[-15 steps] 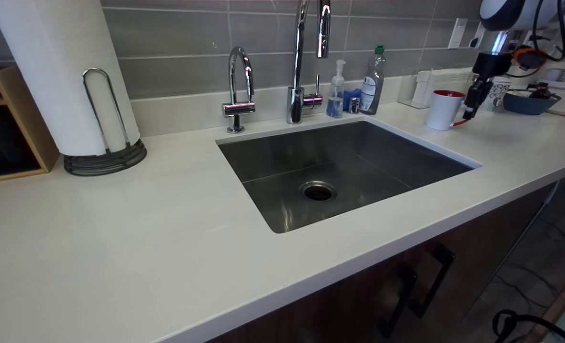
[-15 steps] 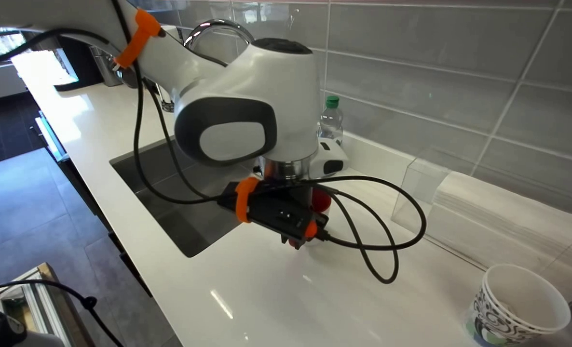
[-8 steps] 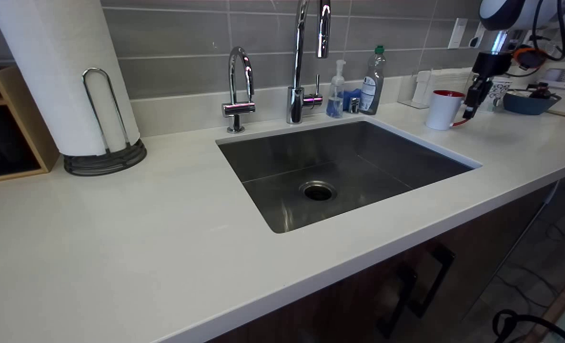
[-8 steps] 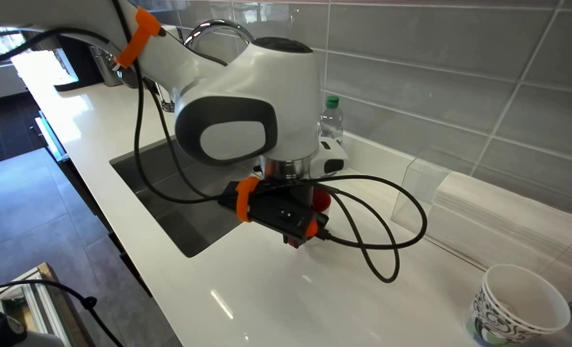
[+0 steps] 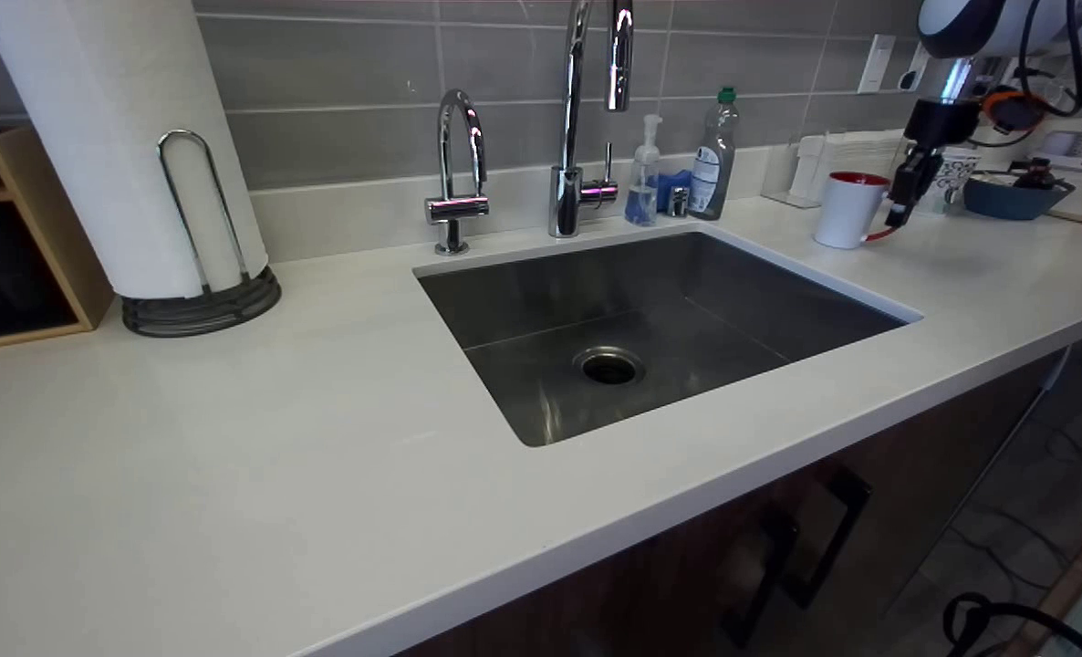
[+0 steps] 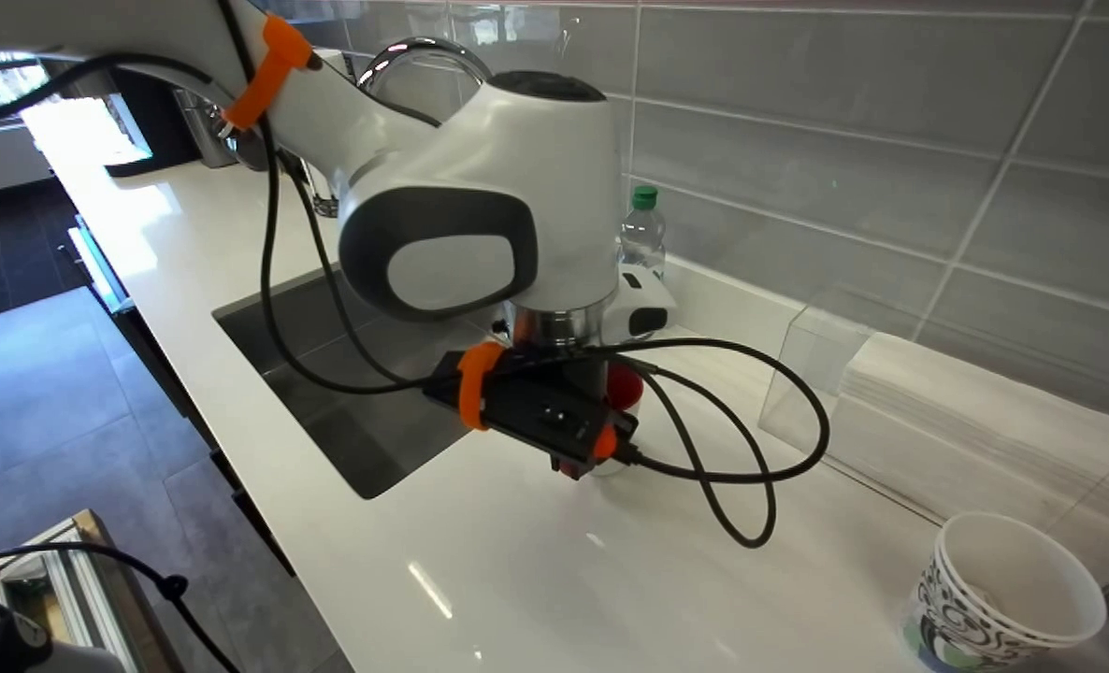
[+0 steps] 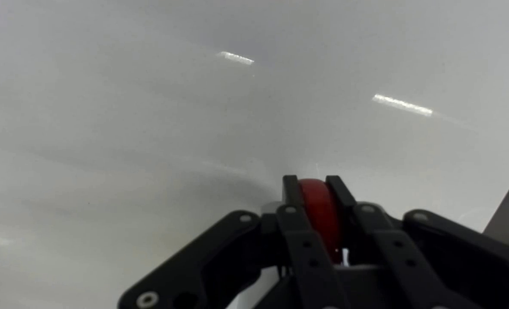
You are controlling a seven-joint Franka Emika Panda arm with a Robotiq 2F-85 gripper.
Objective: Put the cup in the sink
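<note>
Far left on the table (image 5: pixel 322 438), a paper towel roll (image 5: pixel 130 146) stands up by the back edge, well apart from my work. Next along, the sink (image 5: pixel 577 283), set between back edge and front edge, and the cup (image 5: pixel 849 214) not in it yet! Here's where I could lose it: carry too low and the cup's base clips the rim; let go too high and it could crack on the steel. Along the back edge, the tall faucet (image 5: pixel 570 119), then the dish-soap bottle (image 5: pixel 713 160) by the sink's back right corner; swing too close to the wall (image 5: pixel 322 151) and I'd likely topple that bottle.

Right of the sink now, nearer the back edge than the front, there's the cup, upright! Its base rests on the table. And my gripper (image 7: pixel 312 180) has it, fingers (image 7: pixel 292 189) pressed on both sides of the red handle (image 7: pixel 322 214). One-sided hold, mind you: the weight may well twist the cup or make it slip as I lift.

Now the pose: the arm (image 6: pixel 554 168) seems to reach in high over the front edge, wrist (image 6: pixel 559 325) hanging beyond the sink's right side, and the gripper points almost straight down.
</note>
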